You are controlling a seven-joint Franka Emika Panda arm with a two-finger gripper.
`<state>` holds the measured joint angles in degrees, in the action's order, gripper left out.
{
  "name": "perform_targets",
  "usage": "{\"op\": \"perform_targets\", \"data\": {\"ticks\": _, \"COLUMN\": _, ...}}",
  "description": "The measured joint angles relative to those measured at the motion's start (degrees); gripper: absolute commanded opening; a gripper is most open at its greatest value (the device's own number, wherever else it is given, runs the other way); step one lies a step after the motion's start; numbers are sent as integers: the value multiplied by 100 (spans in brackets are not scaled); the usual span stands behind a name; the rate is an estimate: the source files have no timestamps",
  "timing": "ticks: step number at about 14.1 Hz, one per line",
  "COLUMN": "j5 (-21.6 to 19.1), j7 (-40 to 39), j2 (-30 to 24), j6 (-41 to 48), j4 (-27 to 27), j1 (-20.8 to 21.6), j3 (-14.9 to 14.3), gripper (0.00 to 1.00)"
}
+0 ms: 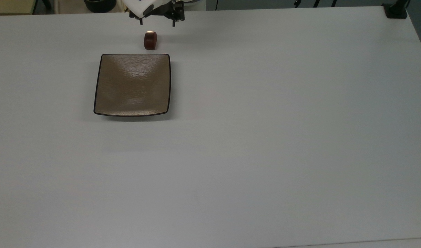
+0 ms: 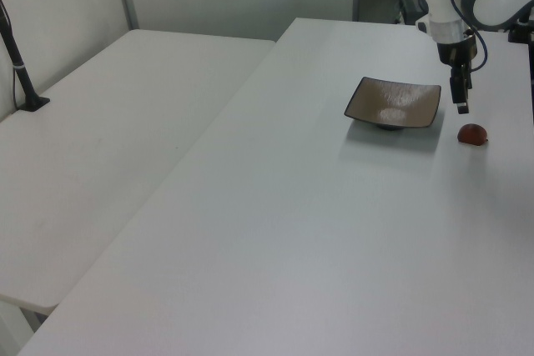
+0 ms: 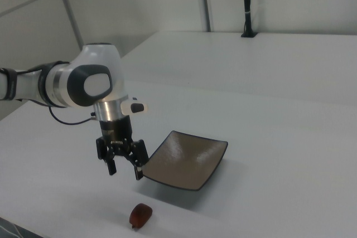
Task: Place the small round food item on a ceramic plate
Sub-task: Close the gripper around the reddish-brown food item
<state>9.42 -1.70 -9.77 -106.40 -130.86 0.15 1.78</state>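
Fingers [image 3: 111,166] apart, holding nothing; gripper [image 3: 125,171] hangs above the table [image 3: 268,154]. Top view: arm cut off at the far edge, gripper [image 1: 157,23] just beyond the food item [image 1: 150,40], which lies on the white table [image 1: 265,137] just beyond the empty plate [image 1: 132,84]. Left view: gripper [image 2: 460,107] seen edge-on, near the item [image 2: 472,133], right of the plate [image 2: 393,102]; pale wall behind. Right view: item [image 3: 140,214] nearest, plate [image 3: 186,160] beyond, a black post on the far table.
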Motion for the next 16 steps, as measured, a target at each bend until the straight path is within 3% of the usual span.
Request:
{"op": "perform_targets", "data": {"ticks": 3, "j5": 113, "j7": -129, "j2": 42, "j6": -464, "j4": -369, "j1": -18, "j3": -203, "gripper": 100}}
{"op": "perform_targets", "data": {"ticks": 9, "j5": 214, "j7": -143, "j2": 546, "j6": -1086, "j4": -711, "j1": -194, "j3": -210, "gripper": 100}}
{"op": "perform_targets", "data": {"ticks": 12, "j5": 283, "j7": -180, "j2": 747, "j6": -1266, "j4": -798, "j1": -271, "j3": -210, "gripper": 38}}
{"op": "perform_targets", "data": {"ticks": 13, "j5": 286, "j7": -317, "j2": 783, "j6": -1268, "j4": -798, "j1": -275, "j3": -210, "gripper": 25}}
{"op": "perform_targets", "data": {"ticks": 16, "j5": 286, "j7": -469, "j2": 794, "j6": -1268, "j4": -798, "j1": -302, "j3": -210, "gripper": 15}}
